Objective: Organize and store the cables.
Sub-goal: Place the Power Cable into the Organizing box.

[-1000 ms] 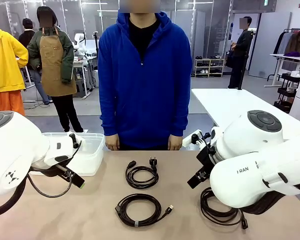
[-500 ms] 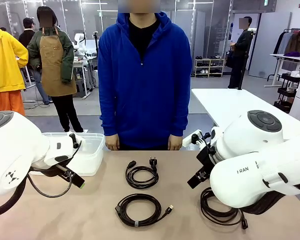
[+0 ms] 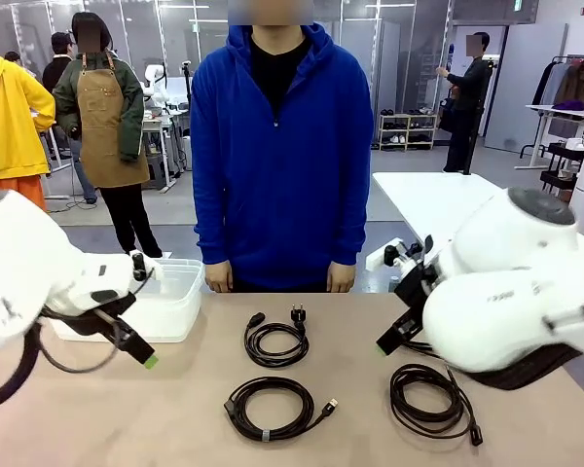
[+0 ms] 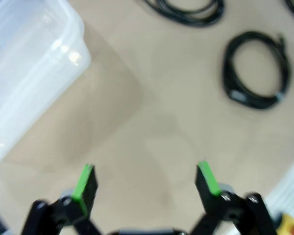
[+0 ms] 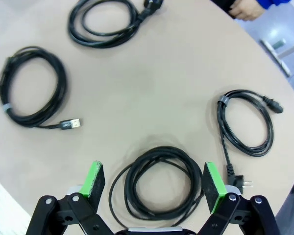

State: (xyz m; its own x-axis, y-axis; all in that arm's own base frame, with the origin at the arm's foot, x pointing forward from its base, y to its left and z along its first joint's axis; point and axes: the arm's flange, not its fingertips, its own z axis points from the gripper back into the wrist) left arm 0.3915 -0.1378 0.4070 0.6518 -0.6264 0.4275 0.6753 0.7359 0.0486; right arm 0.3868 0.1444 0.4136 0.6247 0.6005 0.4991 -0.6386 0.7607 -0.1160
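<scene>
cable coil (image 5: 157,152) beneath right gripper (image 5: 153,167), jaws apart

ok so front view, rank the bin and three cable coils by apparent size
1. clear bin
2. usb-tipped coil and right coil, about alike
3. power-plug coil, though it lies farther away

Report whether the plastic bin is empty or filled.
Looks empty: nothing dark shows through the plastic bin; the cables lie coiled on the table.
</scene>
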